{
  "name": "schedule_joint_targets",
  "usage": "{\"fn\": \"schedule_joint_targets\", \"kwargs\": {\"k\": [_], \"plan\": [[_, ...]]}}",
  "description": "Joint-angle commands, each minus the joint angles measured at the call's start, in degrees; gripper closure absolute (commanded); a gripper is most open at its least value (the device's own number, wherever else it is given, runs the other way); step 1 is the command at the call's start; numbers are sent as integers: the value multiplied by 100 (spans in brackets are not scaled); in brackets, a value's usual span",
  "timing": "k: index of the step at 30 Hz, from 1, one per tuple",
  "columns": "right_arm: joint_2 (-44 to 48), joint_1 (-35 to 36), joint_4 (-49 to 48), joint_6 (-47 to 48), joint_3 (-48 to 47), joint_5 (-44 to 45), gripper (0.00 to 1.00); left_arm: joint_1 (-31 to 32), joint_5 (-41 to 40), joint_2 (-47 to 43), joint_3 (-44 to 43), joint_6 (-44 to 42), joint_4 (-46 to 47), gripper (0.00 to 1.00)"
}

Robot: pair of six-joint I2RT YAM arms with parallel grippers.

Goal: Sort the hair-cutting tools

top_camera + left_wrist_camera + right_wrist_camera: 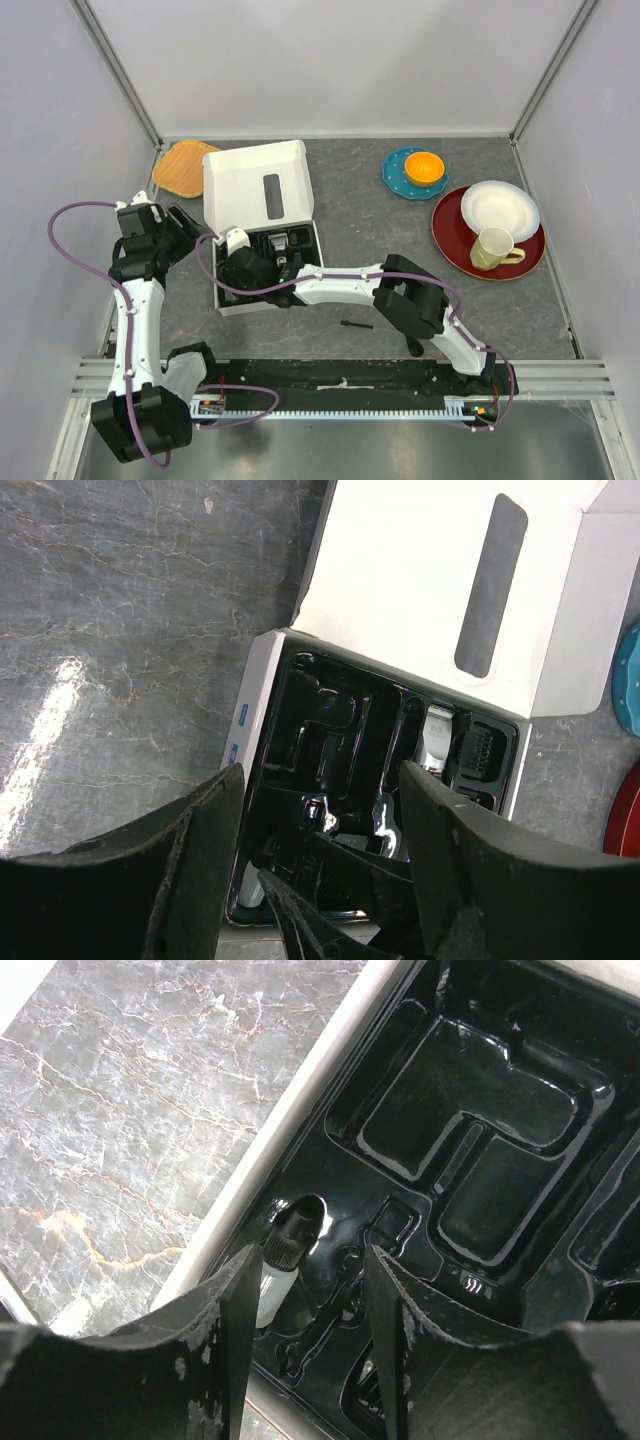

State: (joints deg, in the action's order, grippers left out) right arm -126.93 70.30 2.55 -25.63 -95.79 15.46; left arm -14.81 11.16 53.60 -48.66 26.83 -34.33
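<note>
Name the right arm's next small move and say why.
Probably lift clear of the black tray: the right gripper, fingers open and empty, hangs over it, while a thin black brush lies out on the table, unsorted.

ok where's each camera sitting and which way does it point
Top external: above, behind the bases, looking down at the table; left arm and right arm show.
Left wrist: on the left arm, facing the open white box; left hand at bottom.
Right wrist: on the right arm, close over the black tray; right hand at bottom.
Shared: both wrist views show that tray.
</note>
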Motion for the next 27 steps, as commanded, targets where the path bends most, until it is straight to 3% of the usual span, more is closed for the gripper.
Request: {"fn": "schedule_joint_targets", "kwargs": {"k": [1,5,9,10,27], "plan": [[-77,45,229,40,-133,124,46,-48,132,-34,-3,-55,84,30],[-139,54,237,32,-133,115,48,-48,141,-34,-3,-46,93,30],[-139,54,176,-4,-89,80,75,-48,132,-34,-3,-55,93,30],[-147,54,150,-12,-80,45,77,-48,141,-34,-11,-55,93,30],[-464,54,202,-214,-238,79,92,-57,141,-17,-3,-55,93,30]]}}
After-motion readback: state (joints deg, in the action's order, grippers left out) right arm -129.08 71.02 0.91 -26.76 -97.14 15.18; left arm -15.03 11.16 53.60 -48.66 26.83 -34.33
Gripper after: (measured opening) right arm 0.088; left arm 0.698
